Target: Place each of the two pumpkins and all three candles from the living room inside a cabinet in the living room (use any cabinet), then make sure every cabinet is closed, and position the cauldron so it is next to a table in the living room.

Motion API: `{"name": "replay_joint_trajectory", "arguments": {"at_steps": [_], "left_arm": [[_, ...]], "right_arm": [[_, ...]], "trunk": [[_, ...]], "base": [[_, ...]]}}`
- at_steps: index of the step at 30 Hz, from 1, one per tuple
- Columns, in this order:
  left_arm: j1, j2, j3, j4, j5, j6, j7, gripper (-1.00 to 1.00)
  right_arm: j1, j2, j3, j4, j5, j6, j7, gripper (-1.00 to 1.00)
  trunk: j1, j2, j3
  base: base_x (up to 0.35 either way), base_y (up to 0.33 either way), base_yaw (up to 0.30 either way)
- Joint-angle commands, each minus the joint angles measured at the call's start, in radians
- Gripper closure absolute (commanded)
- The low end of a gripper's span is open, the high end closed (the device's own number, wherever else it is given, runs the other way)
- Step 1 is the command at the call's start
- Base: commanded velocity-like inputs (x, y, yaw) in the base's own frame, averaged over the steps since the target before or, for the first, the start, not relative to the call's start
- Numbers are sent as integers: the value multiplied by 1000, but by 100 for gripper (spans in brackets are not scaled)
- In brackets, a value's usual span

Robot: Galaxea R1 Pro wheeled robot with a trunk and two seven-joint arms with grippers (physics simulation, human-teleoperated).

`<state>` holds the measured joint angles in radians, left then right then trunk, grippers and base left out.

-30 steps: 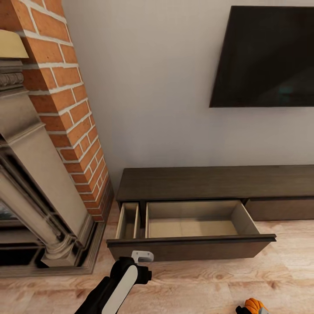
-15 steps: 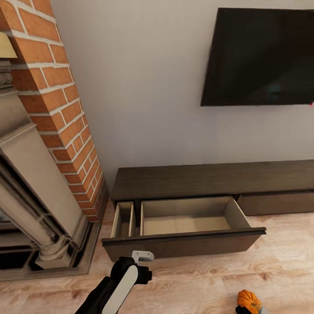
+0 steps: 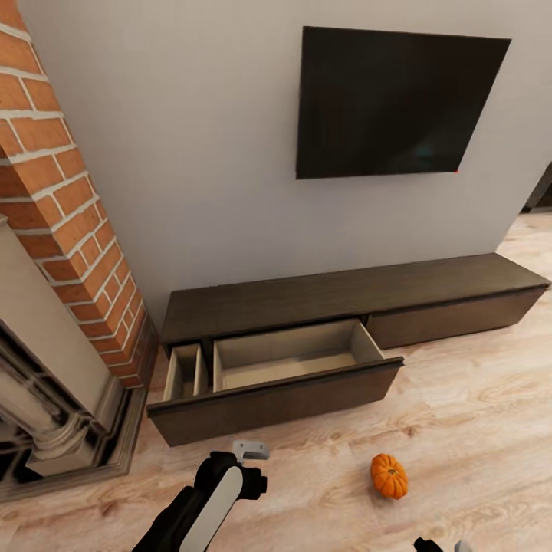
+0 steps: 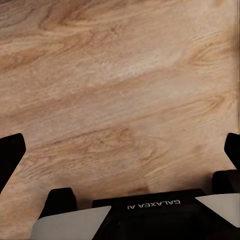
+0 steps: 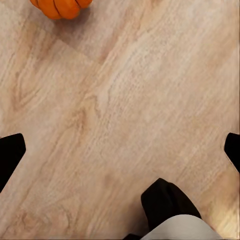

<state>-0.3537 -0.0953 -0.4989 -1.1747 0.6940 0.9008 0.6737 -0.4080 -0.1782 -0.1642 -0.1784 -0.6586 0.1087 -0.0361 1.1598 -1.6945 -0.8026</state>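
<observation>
A bright orange pumpkin [image 3: 389,475] lies on the plank floor in front of the cabinet [image 3: 345,291], a long, low, dark brown unit under the black TV. The pumpkin [image 5: 60,6] also peeks in at the edge of the right wrist view. The cabinet's wide drawer [image 3: 291,360] stands pulled out, and its tan inside holds nothing. My left gripper [image 4: 120,150] hangs open over bare floor, a little in front of the drawer. My right gripper [image 5: 120,150] is open too, above the floor and short of the pumpkin. The candles and the cauldron are out of view.
A red brick fireplace [image 3: 69,230] with a stone mantel column fills the left side, its hearth edge [image 3: 77,475] close to my left arm [image 3: 215,498]. The TV [image 3: 391,103] hangs on the pale wall. Open floor stretches to the right of the pumpkin.
The camera has pulled back and turned, so the cabinet and TV sit further left and smaller. The pumpkin now shows whole on the floor, farther from my right gripper.
</observation>
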Motion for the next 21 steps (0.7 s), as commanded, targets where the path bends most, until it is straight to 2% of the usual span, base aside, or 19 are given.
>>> {"name": "replay_joint_trajectory", "arguments": {"at_steps": [1, 7, 11, 21], "left_arm": [[-1, 0, -1, -1, 10, 1, 10, -100], [-1, 0, -1, -1, 10, 1, 10, -100], [-1, 0, -1, -1, 10, 1, 10, -100], [-1, 0, -1, 0, 10, 1, 9, -100]], "right_arm": [[0, 0, -5, -3, -2, 6, -4, -100], [0, 0, -5, -3, -1, 5, -4, -100], [0, 0, -5, -3, -1, 5, -4, -100], [0, 0, -5, -3, 0, 5, -4, -100]], "trunk": [[-1, 0, -1], [-1, 0, -1], [-1, 0, -1], [-1, 0, -1]], "base": [[-270, -39, -280], [-186, -9, -276], [-52, -1, -207], [-4, 0, -66]]}}
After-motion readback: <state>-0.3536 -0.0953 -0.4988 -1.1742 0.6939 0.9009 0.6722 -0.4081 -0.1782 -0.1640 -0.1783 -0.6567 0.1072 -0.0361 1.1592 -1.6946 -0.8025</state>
